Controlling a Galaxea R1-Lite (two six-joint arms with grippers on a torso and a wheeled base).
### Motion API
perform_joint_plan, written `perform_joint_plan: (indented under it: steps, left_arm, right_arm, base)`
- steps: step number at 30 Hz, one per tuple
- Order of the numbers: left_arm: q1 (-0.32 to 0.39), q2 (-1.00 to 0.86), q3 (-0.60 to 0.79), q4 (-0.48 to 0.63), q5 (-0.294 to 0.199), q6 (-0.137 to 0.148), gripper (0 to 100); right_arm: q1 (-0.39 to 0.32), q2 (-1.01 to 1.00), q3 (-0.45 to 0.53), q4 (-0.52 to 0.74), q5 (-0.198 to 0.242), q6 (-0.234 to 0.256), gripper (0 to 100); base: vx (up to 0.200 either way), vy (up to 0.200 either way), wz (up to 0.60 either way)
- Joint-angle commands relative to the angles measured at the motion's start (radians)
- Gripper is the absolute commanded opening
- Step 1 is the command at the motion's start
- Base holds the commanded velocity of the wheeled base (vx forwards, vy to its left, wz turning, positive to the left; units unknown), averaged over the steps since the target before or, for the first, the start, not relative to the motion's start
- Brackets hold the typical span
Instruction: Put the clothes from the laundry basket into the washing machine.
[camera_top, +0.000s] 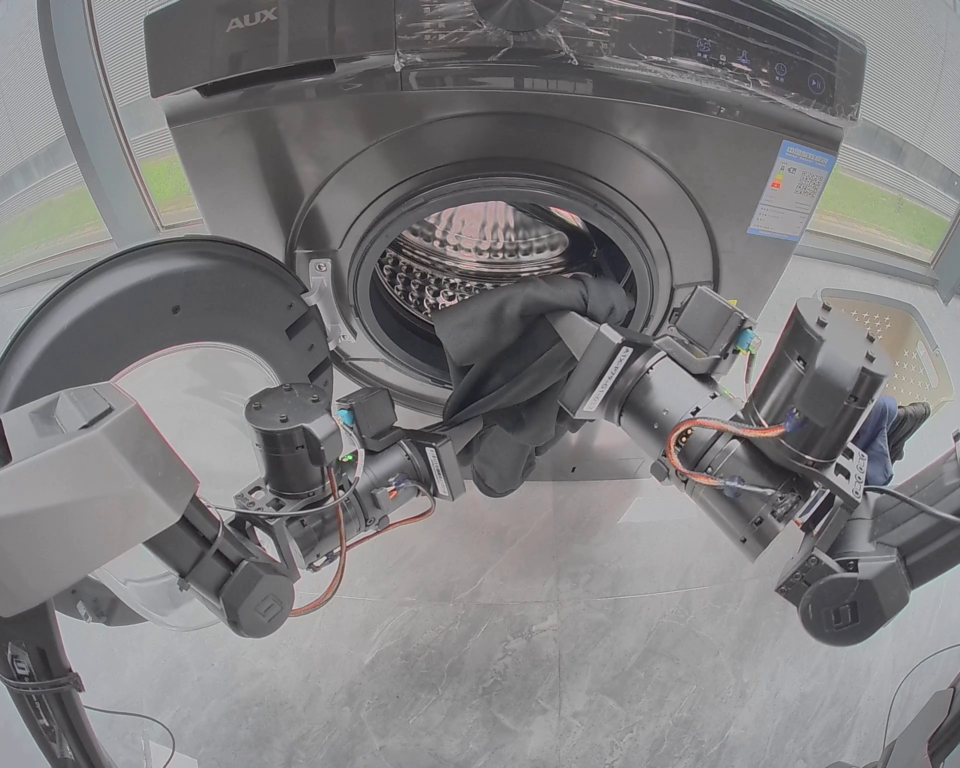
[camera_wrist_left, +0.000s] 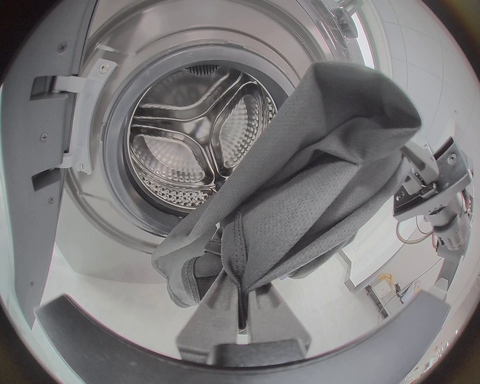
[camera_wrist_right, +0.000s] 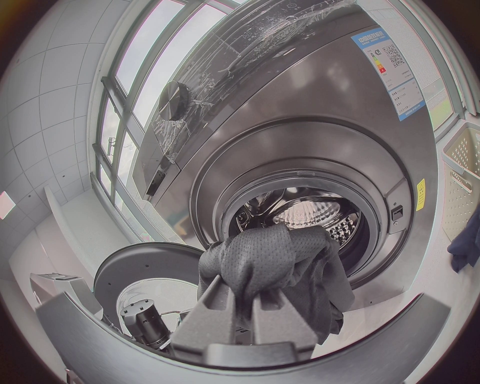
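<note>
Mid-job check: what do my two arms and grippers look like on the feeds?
The left arm and right arm are dark grey cylindrical links, each with a black boxy wrist module. An orange cable loops at each wrist, beside a white label strip. The left arm's rear housing is pale grey and angular. The left gripper and right gripper have grey wedge-shaped fingers.

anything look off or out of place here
Mainly the black garment: it sits bunched at the drum mouth, not inside, and its lower part droops outside below the opening. The left gripper and right gripper both pinch it. A blue cloth also hangs from the basket.
</note>
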Motion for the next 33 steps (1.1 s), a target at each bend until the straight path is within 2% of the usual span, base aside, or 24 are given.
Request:
perform_joint_plan:
  steps: [1,5,10,11,16,21,26,33]
  left_arm:
    - [-0.014,-0.079,0.089,-0.026,-0.001,-0.001,0]
    - [-0.060,-0.164,0.187,-0.041,-0.001,-0.001,0]
    - [-0.103,-0.222,0.238,-0.049,0.000,0.004,0]
    - [-0.103,-0.226,0.241,-0.054,0.000,0.004,0]
    - [-0.101,-0.236,0.244,-0.074,0.000,0.002,0]
    - [-0.095,-0.233,0.247,-0.109,0.000,0.002,0]
    - [-0.092,-0.226,0.229,-0.110,0.003,0.002,0]
    - [-0.092,-0.219,0.169,-0.123,0.071,0.001,0]
  right_arm:
    - [-0.013,0.007,0.002,-0.001,0.002,0.000,0]
    - [-0.013,0.010,0.013,-0.001,0.004,0.000,0]
    - [-0.010,0.013,0.050,-0.001,0.011,0.001,0]
    - [-0.010,0.014,0.058,-0.002,0.022,0.001,100]
    - [-0.013,0.017,0.073,-0.005,0.033,0.000,100]
    - [-0.048,0.022,0.127,-0.007,0.033,-0.008,100]
    - [-0.053,0.022,0.185,-0.008,0.033,-0.008,100]
    - [-0.058,0.016,0.277,-0.008,0.036,-0.028,100]
  base:
    - [0.000,0.000,0.00]
    - [0.000,0.000,0.00]
    - [0.000,0.000,0.00]
    - [0.000,0.000,0.00]
    - [0.000,0.000,0.00]
    - [0.000,0.000,0.00]
    - [0.000,0.000,0.00]
    - [0.000,0.000,0.00]
